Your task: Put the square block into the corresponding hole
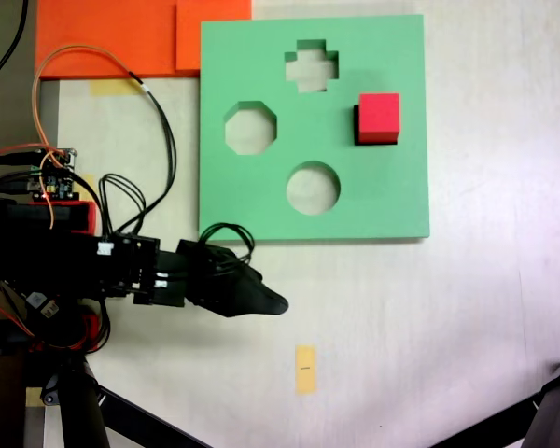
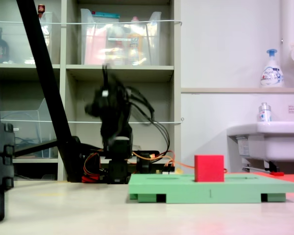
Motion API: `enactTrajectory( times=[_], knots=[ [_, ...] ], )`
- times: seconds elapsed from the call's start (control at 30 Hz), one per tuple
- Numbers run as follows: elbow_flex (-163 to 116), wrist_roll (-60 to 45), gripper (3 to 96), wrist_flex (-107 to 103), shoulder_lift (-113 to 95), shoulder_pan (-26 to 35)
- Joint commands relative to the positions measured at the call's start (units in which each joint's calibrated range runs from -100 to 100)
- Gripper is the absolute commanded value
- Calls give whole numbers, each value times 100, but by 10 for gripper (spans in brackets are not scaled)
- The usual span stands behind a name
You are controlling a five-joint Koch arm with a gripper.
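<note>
The green board (image 1: 392,201) lies flat on the surface (image 1: 448,327), and only the red block (image 1: 380,118) rises from it, in the square cutout. Below the board in the first exterior view, the surface holds just a flat yellow marker (image 1: 305,369). Orange sheets (image 1: 112,37) abut the board's upper-left corner.

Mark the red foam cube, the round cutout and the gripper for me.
Red foam cube (image 1: 380,116): first exterior view, top face.
Round cutout (image 1: 313,188): first exterior view, its centre.
Gripper (image 1: 273,303): first exterior view, black fingertips.

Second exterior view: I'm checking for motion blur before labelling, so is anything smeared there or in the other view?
In the second exterior view the arm is smeared while the red block stays crisp; in the first exterior view the gripper looks sharp, just dark.
</note>
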Motion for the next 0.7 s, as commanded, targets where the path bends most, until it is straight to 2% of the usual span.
enactTrajectory(
  times=[0.03, 0.1, 0.13, 0.27, 0.33, 0.37, 0.7],
  knots=[
    [-2628, -352, 514, 3766, -164, 200],
    [-4273, -557, 511, 5547, -164, 308],
    [-4692, -635, 511, 5672, -164, 357],
    [-4802, -689, 503, 5220, -164, 479],
    [-4802, -689, 507, 3794, -164, 474],
    [-4802, -679, 479, 3583, -164, 469],
    [-4802, -669, 494, 3592, -164, 371]
  ],
)
